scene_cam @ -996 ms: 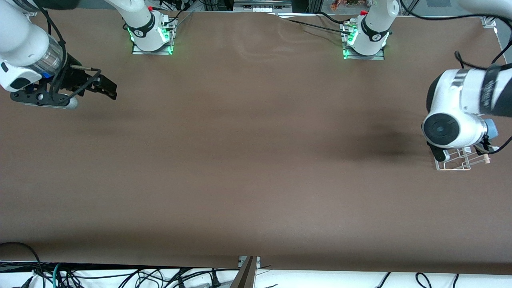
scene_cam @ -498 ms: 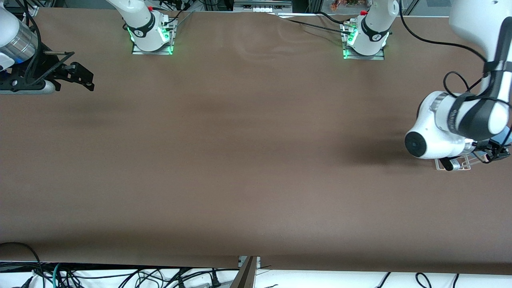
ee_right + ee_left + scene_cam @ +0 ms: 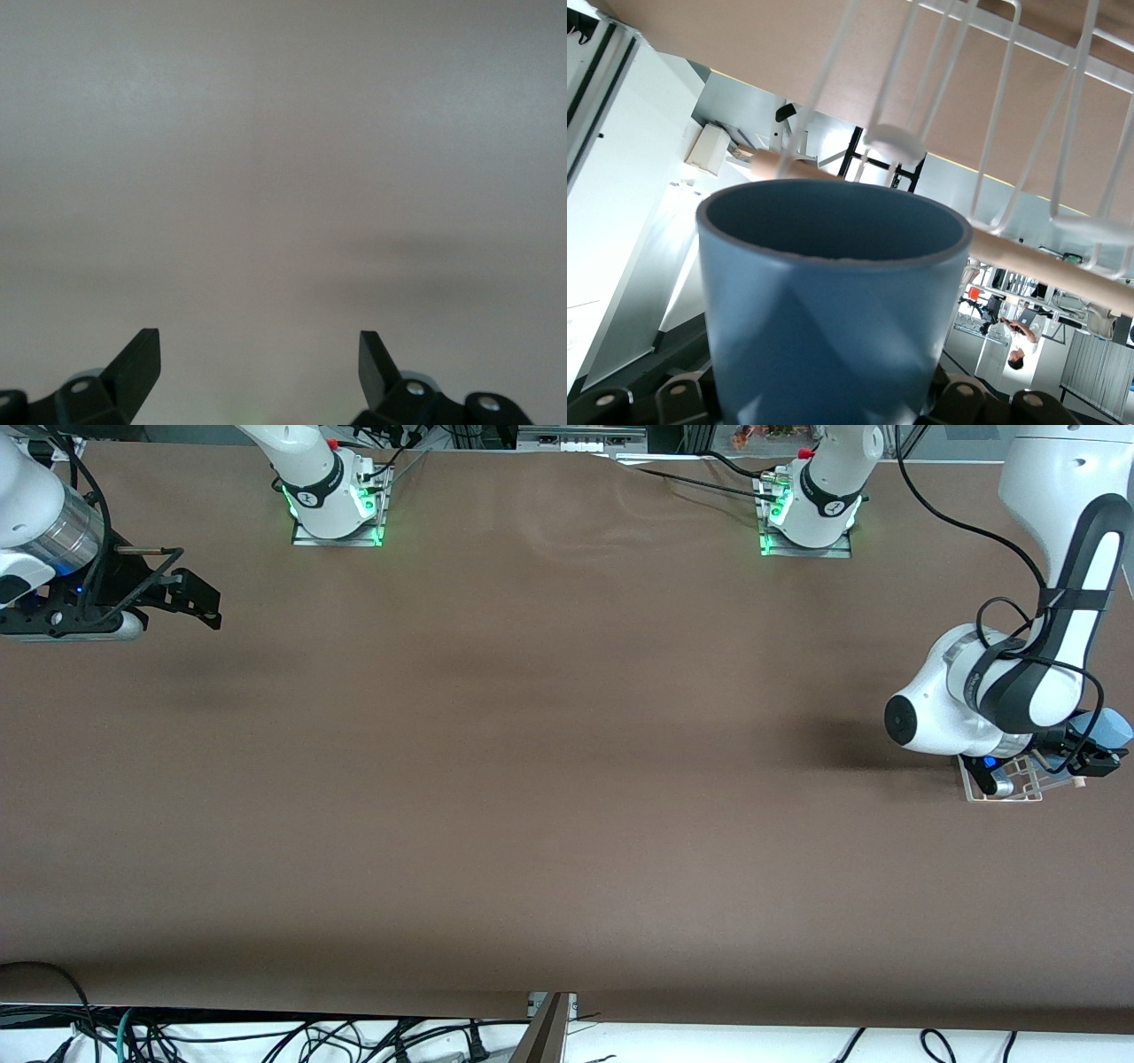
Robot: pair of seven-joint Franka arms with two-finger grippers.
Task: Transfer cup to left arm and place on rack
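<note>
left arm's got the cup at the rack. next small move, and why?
Probably ease the cup a little farther onto the rack, then release. The left end effector holds it tipped sideways, rim at the wire loops, not yet seated. The right end effector waits open over bare table.

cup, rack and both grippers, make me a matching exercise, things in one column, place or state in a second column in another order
Things:
1. cup
2. rack
3. left gripper
4. right gripper

Places or states:
A. open and holding nothing, over the table at the right arm's end
B. standing on the table at the left arm's end
C. light blue, held between black fingers, its mouth toward the rack's wires
D. shut on the cup, over the rack

Pairs: 1-C, 2-B, 3-D, 4-A
</note>
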